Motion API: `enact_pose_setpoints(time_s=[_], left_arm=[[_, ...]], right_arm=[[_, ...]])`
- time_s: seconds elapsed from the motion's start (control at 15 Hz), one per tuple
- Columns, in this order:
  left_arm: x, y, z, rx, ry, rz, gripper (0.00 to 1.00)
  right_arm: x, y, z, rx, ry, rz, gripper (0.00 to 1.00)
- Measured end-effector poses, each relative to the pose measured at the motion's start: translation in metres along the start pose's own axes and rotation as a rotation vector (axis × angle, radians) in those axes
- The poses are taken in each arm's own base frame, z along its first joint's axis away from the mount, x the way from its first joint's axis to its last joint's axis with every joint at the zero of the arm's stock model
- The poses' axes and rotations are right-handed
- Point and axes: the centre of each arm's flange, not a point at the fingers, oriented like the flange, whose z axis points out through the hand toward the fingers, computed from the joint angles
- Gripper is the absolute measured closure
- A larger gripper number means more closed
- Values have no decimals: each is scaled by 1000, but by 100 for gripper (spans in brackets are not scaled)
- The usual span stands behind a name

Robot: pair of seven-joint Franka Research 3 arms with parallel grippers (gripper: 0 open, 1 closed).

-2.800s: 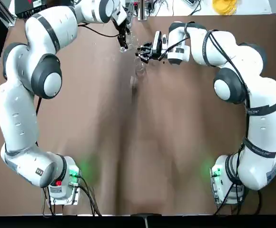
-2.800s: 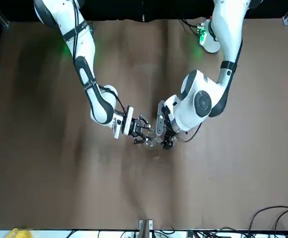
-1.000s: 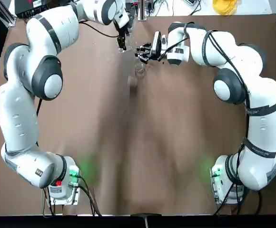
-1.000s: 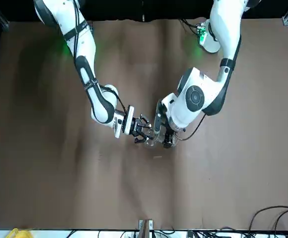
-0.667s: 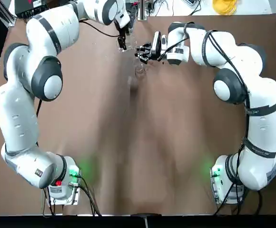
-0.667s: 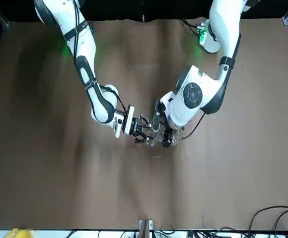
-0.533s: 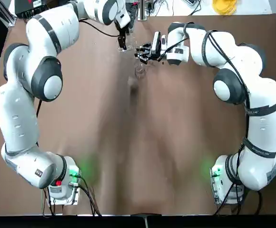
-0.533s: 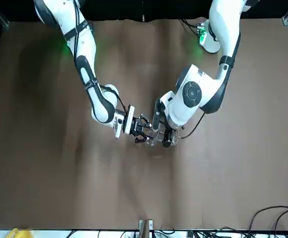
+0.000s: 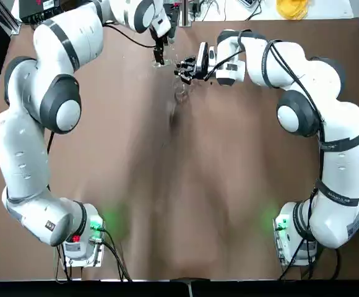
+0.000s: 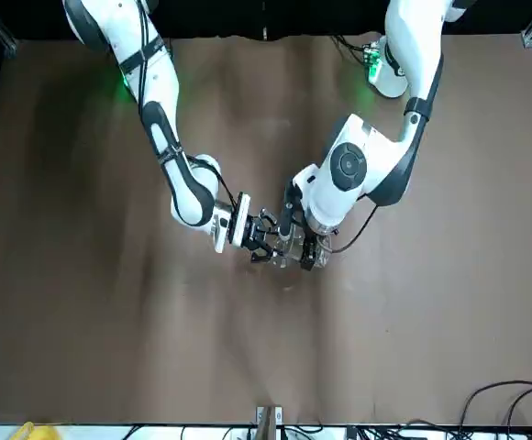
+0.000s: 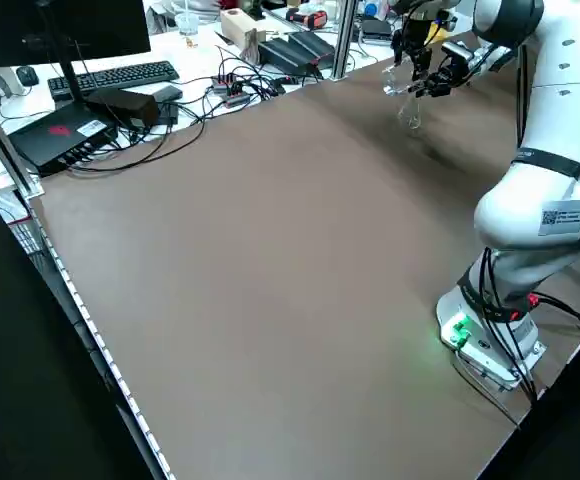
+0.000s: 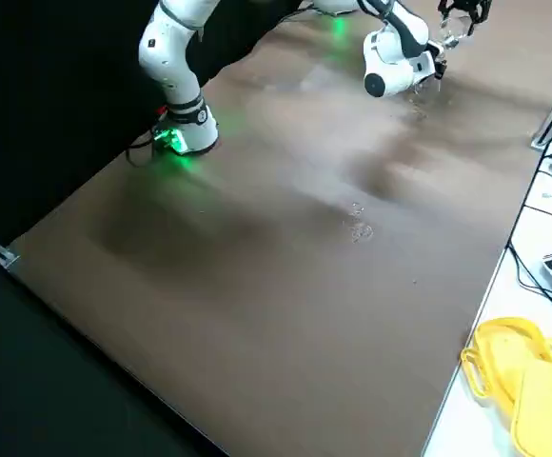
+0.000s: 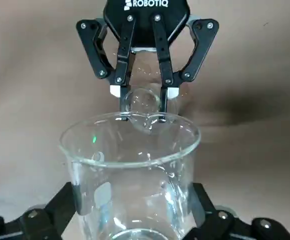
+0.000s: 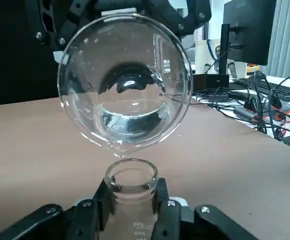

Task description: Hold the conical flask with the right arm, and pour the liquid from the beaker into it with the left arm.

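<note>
The left gripper (image 14: 120,20), fingers clamped on the beaker (image 14: 125,82), holds it tipped with its spout just above the flask (image 14: 131,187) mouth, liquid (image 14: 130,122) pooled at the lower wall. The right gripper (image 13: 141,92), beside the beaker, has its fingers clamped on the flask's neck over the table (image 9: 185,185).

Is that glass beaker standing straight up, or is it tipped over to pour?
Tipped. In the right wrist view the beaker shows its open mouth, its spout just above the conical flask neck, with liquid pooled at its lower side.
</note>
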Motion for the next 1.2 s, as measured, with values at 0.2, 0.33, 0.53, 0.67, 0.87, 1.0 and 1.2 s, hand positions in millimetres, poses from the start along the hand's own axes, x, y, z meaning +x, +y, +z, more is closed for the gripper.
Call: enact_pose_setpoints(time_s=[0.2,0.33,0.53,0.67,0.87,1.0,1.2], left_arm=[[3,1,0,1,-5,6,4],[3,1,0,5,-16,13,4],[4,2,-1,5,-21,19,4],[7,3,0,5,-30,28,4],[7,4,-1,7,-38,30,4],[7,4,-1,5,-39,23,4],[6,4,0,2,-42,22,4]], right_arm=[[0,0,0,0,0,0,61],[0,-1,1,2,-1,-1,61],[0,-3,2,2,-1,0,61],[1,-4,3,-2,3,6,61],[1,-7,6,0,5,9,61],[1,-7,6,0,5,9,61],[1,-7,6,0,5,9,61]])
